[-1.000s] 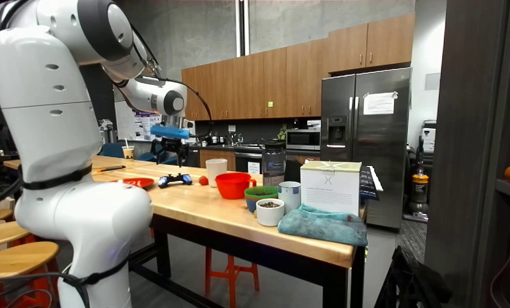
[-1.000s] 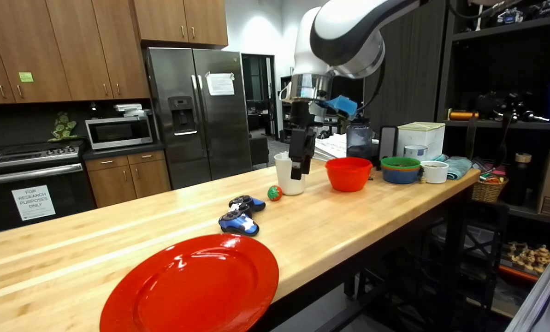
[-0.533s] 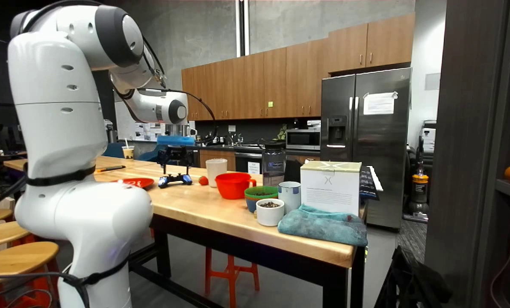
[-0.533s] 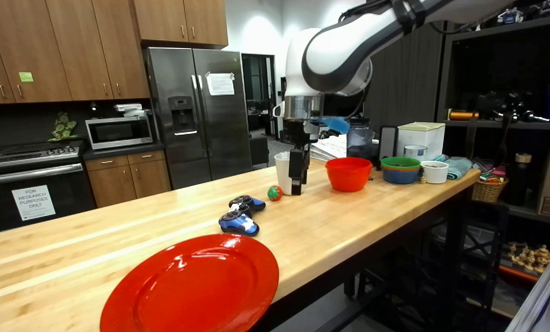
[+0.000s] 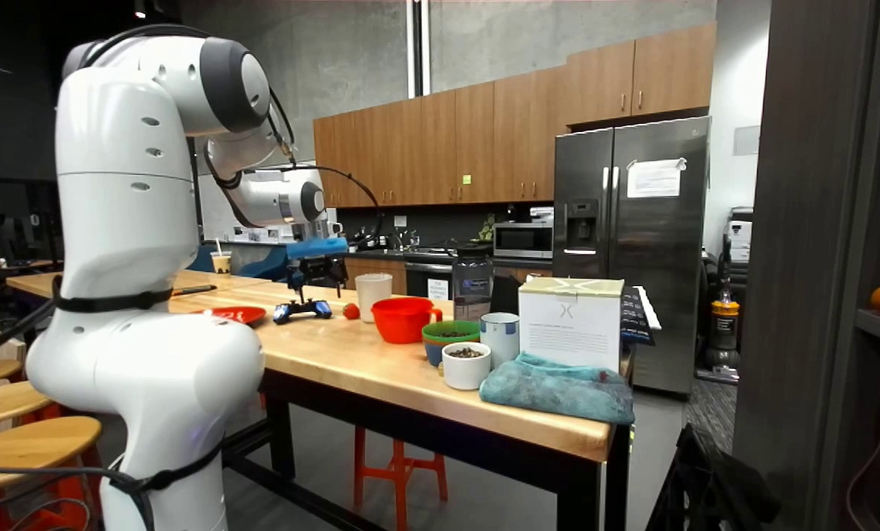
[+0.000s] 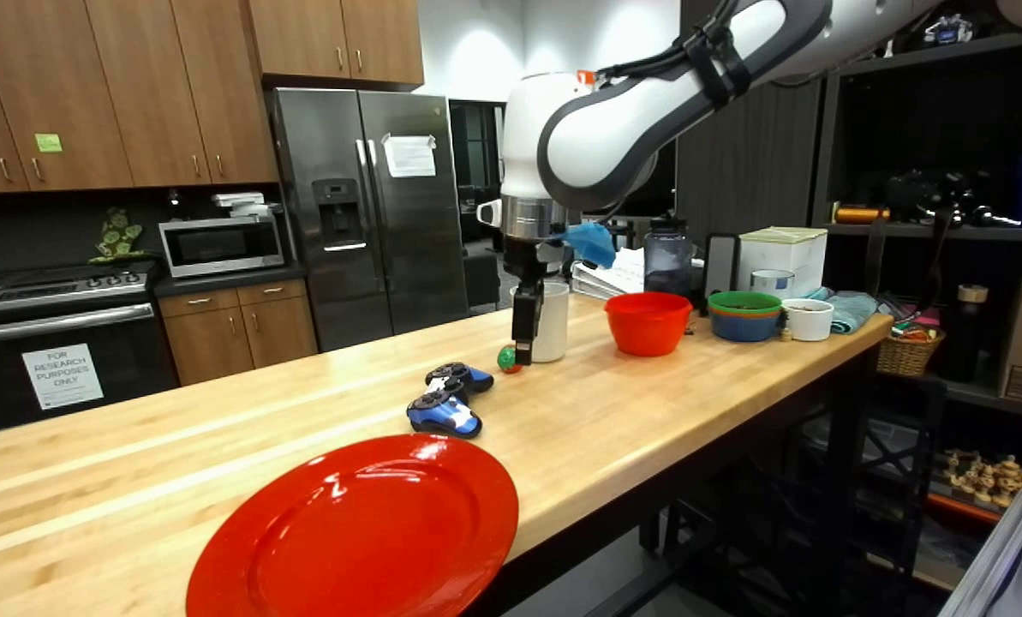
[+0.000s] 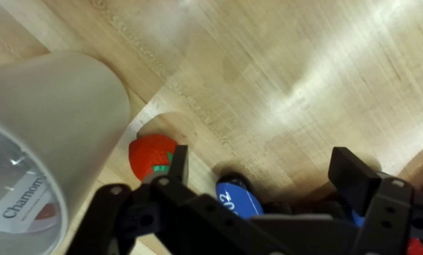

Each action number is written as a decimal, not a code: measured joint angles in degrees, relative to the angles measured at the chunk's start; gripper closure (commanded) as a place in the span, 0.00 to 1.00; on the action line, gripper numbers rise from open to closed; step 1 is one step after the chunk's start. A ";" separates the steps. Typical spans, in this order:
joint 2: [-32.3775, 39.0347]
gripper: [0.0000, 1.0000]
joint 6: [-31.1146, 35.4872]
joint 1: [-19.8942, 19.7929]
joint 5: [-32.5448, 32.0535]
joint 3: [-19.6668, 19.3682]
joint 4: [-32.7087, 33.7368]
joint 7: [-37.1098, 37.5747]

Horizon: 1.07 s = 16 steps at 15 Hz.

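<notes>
My gripper is open and holds nothing; its fingers stand wide apart above the wooden table. Below it, a blue and black game controller is partly covered by the gripper's body in the wrist view; it shows whole in an exterior view. A red strawberry with green leaves lies just outside one finger, partly behind it. Beside the strawberry stands a whitish cup with a tag inside reading "Chamom". In an exterior view the gripper hangs in front of the cup and overlaps the strawberry.
A red plate lies on the table near the controller. On the cup's far side stand a red bowl, nested bowls, a white ramekin, a mug, a dark bottle, a white box and a teal cloth.
My gripper has come lower and shifted toward the strawberry and controller, turning a little, with its jaws still open. The objects on the table have stayed where they were.
</notes>
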 measured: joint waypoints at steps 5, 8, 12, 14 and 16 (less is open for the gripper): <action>1.85 0.00 0.81 -0.23 -4.00 -0.01 1.88 0.01; 1.95 0.00 1.73 -0.57 -6.64 -0.12 2.12 0.49; 2.48 0.00 4.98 -0.97 -8.50 -0.17 1.98 1.60; 2.93 0.00 5.97 -0.96 -8.51 -0.10 1.72 1.81; 3.19 0.00 6.42 -0.92 -8.51 0.02 1.44 1.85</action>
